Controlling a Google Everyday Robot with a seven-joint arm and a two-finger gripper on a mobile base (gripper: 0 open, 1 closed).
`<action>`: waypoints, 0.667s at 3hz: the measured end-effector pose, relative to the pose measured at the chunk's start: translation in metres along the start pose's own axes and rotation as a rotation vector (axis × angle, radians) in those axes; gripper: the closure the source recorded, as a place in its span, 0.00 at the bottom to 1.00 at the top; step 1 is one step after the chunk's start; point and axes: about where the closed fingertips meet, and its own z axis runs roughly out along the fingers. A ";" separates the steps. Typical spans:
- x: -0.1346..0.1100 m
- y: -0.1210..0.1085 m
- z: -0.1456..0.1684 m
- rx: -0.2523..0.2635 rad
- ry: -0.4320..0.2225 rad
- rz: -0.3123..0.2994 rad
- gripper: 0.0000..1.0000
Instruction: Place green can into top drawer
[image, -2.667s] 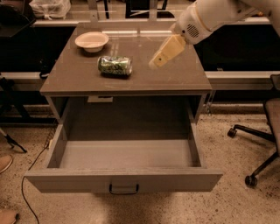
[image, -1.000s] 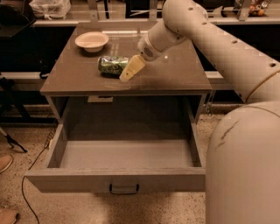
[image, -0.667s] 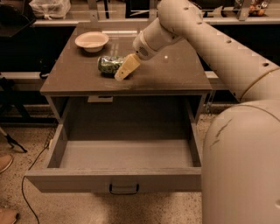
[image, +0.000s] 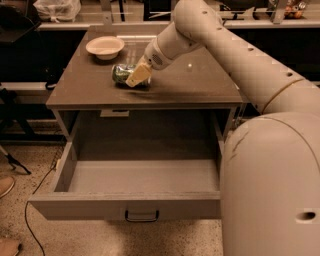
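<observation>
The green can (image: 120, 73) lies on its side on the grey-brown cabinet top (image: 200, 82), left of centre. My gripper (image: 137, 76) reaches in from the right and sits over the can's right end, its cream fingers (image: 138, 74) covering that part of the can. The top drawer (image: 137, 177) is pulled wide open below the cabinet top and is empty inside. Its dark loop handle (image: 142, 216) shows at the middle of the front panel.
A cream round bowl (image: 105, 47) stands at the back left of the cabinet top, just behind the can. My arm (image: 240, 60) crosses the right side of the view. A cable (image: 35, 192) and chair legs (image: 12, 160) lie on the floor at the left.
My gripper has moved left across the cabinet top from the right side and now sits at the can. The can, bowl and drawer have not moved.
</observation>
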 end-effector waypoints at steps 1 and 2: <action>0.000 0.004 0.006 -0.024 -0.020 0.014 0.62; 0.000 0.010 -0.015 -0.057 -0.052 0.000 0.85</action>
